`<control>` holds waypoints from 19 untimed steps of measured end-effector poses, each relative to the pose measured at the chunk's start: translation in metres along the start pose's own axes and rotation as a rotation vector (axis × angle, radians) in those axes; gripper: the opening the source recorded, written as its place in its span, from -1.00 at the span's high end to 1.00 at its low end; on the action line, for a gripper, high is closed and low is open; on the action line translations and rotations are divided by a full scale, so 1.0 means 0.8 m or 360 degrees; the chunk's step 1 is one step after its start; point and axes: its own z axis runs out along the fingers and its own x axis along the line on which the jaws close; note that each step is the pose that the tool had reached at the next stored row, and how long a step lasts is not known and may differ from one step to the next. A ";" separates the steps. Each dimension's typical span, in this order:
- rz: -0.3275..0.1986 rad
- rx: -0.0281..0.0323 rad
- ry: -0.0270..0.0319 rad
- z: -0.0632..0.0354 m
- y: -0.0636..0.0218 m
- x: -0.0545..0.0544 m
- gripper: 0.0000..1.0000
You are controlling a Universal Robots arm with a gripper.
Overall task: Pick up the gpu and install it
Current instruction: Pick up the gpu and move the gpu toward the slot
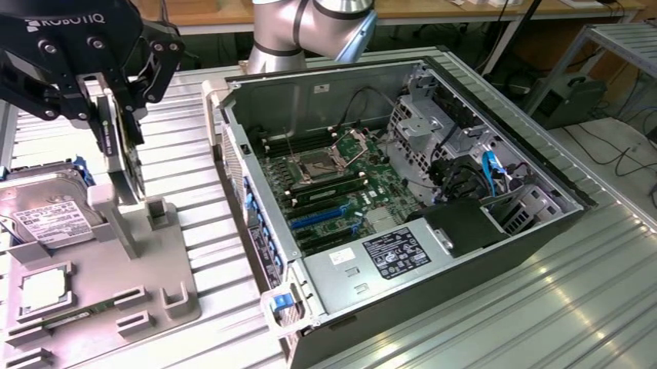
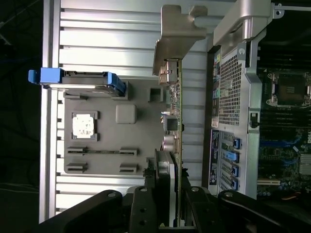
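Observation:
The gpu stands on edge over the grey fixture at the exterior view's left, its lower end close to a grey post. My gripper reaches down from above with a finger on each face of the card, shut on it. In the wrist view the gpu is seen edge-on, its silver bracket at the far end and its fan housing between my fingers. Whether the card is clear of its slot I cannot tell. The open computer case lies beside it, motherboard and blue slots exposed.
On the fixture sit a silver hard drive with blue side rails, a square processor and a green memory stick. The case's side wall rises between the fixture and the motherboard. The table is ribbed metal.

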 end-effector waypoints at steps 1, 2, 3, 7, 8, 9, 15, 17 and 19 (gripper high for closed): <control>0.0000 -0.00002 -0.00001 0.000 0.000 -0.001 0.44; 0.0000 -0.00002 -0.00001 0.000 0.000 -0.002 0.44; 0.0000 -0.00003 -0.00001 0.000 0.000 -0.003 0.44; 0.0000 -0.00002 -0.00001 0.000 0.000 -0.009 0.44; 0.0000 -0.00002 0.00000 0.000 0.000 -0.011 0.44; 0.0000 -0.00001 0.00001 0.000 0.000 -0.012 0.44; 0.0000 -0.00002 -0.00001 0.001 -0.001 -0.022 0.44; 0.0000 -0.00002 -0.00001 0.001 -0.001 -0.025 0.44; 0.0000 -0.00002 -0.00001 0.001 -0.001 -0.029 0.44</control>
